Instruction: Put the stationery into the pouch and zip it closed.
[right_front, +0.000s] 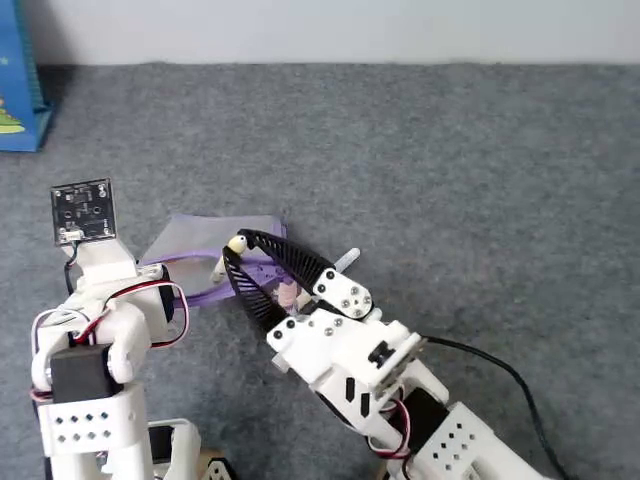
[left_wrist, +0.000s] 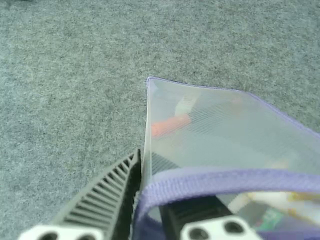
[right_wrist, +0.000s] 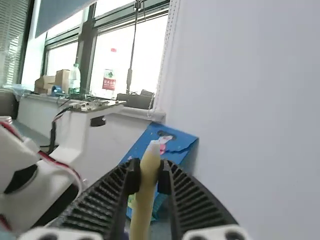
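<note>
The table (right_front: 450, 150) is covered in rough cloth. The pouch (left_wrist: 215, 130) is made of smooth translucent plastic, edged with woven tape (left_wrist: 225, 177). The pen (right_wrist: 142, 210) is smooth plastic; the right gripper (right_wrist: 148, 169), matt ribbed plastic.

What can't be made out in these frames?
- Right end of the pouch's mouth: in the high view the right gripper covers it.
- Contents: in the left wrist view the pouch wall blurs the orange item.
- Cream stick: the right wrist view's edge cuts off its lower end; type unclear.
</note>
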